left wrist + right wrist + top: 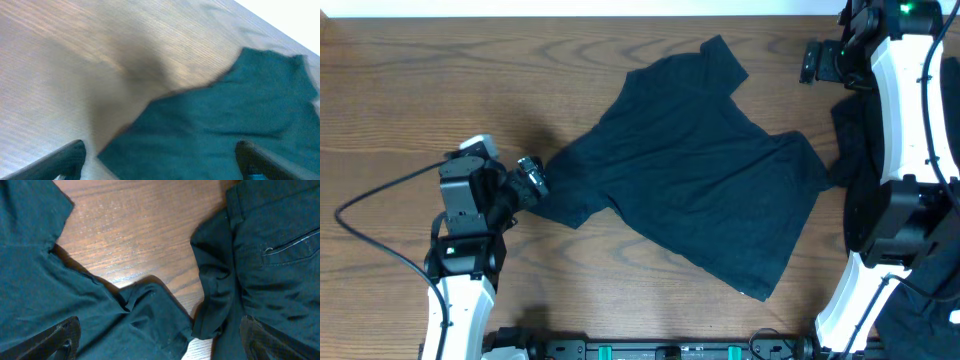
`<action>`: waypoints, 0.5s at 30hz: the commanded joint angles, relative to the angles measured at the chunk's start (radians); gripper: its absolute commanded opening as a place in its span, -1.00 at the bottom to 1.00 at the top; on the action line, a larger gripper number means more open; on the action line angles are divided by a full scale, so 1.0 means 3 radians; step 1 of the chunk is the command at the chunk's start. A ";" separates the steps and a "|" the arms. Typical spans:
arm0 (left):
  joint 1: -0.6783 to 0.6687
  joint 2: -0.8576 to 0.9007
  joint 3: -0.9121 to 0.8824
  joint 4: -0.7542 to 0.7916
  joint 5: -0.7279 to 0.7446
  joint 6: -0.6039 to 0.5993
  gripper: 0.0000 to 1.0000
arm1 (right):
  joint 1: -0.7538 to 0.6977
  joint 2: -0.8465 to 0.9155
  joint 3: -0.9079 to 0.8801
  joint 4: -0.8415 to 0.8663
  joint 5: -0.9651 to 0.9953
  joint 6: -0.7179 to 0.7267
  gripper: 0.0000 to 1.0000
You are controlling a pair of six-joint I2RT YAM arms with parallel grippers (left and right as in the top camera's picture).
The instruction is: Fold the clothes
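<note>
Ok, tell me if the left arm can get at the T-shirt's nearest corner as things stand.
Probably yes. The left hand hovers well above that corner of the T-shirt, jaws open, and the wrist view shows the cloth edge beyond its fingers with nothing in the way.

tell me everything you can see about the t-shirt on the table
A plain dark navy T-shirt of soft cloth, with no print. It lies spread open and unfolded on the wooden table, turned at a slant and lightly creased. One short sleeve points to the far edge, the other toward the left fingers, which stand open above its tip, not touching it. Its right corner reaches another dark garment.
</note>
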 commanded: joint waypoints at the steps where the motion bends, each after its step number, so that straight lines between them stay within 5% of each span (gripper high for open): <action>1: -0.0004 0.0155 0.0022 0.0192 0.0855 0.0470 0.56 | -0.0027 0.0020 -0.0005 -0.0011 0.0045 -0.0006 0.99; 5: -0.0118 0.0586 0.0317 0.0174 0.1010 0.0427 0.49 | -0.0027 0.0020 -0.0005 -0.0011 0.0045 -0.0005 0.98; 11: -0.0538 0.1631 0.1422 -0.0407 0.1007 0.0839 -0.55 | -0.0027 0.0020 -0.0005 -0.0011 0.0045 -0.0005 0.99; 15: -0.0776 0.2253 0.2157 -0.0685 0.0722 0.0928 -0.86 | -0.0027 0.0020 -0.0005 -0.0011 0.0046 -0.0006 0.98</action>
